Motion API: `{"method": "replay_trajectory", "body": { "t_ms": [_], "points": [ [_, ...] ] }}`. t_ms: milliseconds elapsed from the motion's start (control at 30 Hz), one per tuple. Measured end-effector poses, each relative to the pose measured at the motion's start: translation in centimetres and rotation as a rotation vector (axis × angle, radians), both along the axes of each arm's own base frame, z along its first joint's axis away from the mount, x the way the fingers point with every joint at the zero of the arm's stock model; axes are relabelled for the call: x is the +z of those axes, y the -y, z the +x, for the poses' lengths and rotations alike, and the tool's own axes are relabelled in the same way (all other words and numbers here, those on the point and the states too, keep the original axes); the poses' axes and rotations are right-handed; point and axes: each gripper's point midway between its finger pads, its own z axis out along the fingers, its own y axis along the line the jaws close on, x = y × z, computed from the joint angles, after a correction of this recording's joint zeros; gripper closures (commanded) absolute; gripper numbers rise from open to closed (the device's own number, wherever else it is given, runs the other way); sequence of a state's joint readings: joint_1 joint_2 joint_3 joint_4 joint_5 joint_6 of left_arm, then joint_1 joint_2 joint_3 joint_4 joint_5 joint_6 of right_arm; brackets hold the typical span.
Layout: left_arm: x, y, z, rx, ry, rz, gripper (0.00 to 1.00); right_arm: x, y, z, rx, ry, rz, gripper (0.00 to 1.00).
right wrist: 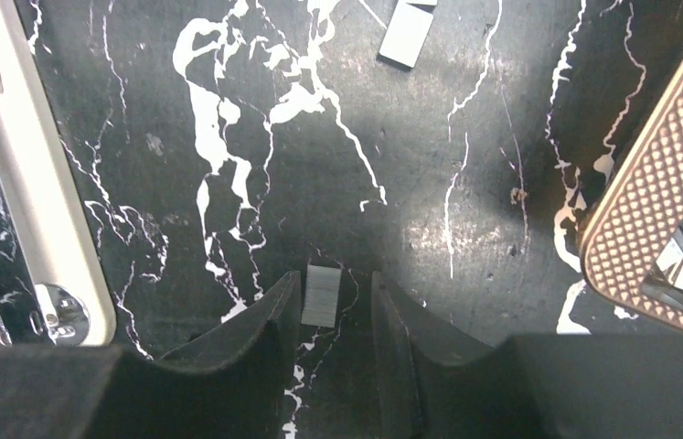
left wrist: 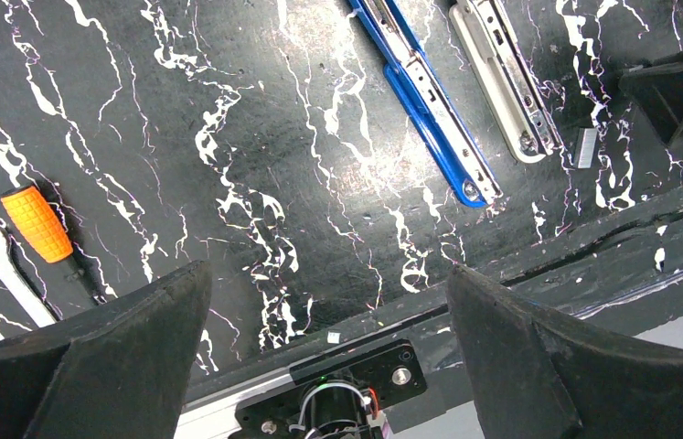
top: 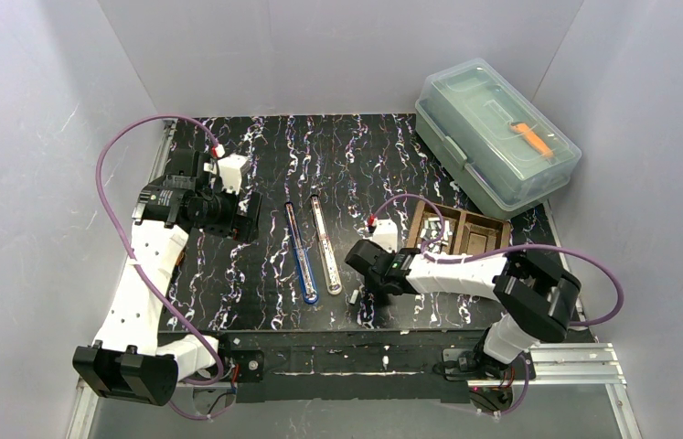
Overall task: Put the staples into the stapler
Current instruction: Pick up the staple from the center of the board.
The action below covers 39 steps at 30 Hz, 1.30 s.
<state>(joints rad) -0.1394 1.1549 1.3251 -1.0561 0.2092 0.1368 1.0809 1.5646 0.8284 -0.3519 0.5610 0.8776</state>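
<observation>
Right tool (right wrist: 336, 311) | low over table (right wrist: 465, 183) | jaws near staple strip (right wrist: 322, 295)

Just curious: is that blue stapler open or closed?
Open: the blue stapler lies flat on the table with its metal staple channel facing up, uncovered.

Staple strip (right wrist: 322, 295) just right of stapler (right wrist: 45, 183)
</observation>
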Motion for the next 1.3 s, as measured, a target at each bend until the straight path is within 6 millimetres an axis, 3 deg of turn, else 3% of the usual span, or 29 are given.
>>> {"method": "replay_trajectory", "body": {
  "t_ms": [133, 400, 633, 833, 1067, 1200, 1300],
  "points": [
    [0.0, 0.0, 0.0, -0.001, -0.001, 0.001, 0.01, -0.1, -0.1, 0.5, 0.0, 0.002, 0.005, 0.66],
    [0.0, 0.0, 0.0, -0.001, -0.002, 0.001, 0.01, 0.0, -0.9, 0.9, 0.013, -0.003, 0.01, 0.69],
    [0.0, 0.0, 0.0, -0.001, -0.002, 0.001, 0.01, 0.0, -1.2, 1.0, 0.022, 0.0, 0.011, 0.81],
    [0.0, 0.0, 0.0, -0.001, -0.001, 0.001, 0.01, 0.0, -1.2, 1.0, 0.022, 0.0, 0.01, 0.82],
    [0.0, 0.0, 0.0, -0.001, -0.001, 0.001, 0.01, 0.1, -1.1, 1.0, 0.022, -0.003, 0.005, 0.96],
    [0.0, 0.0, 0.0, -0.001, -0.002, 0.0, 0.01, 1.1, -1.5, 1.1, 0.028, 0.018, -0.005, 0.99],
    [0.0, 0.0, 0.0, -0.001, -0.002, 0.0, 0.01, 3.1, -3.1, 1.4, 0.045, 0.072, 0.025, 0.99]
  ]
}}
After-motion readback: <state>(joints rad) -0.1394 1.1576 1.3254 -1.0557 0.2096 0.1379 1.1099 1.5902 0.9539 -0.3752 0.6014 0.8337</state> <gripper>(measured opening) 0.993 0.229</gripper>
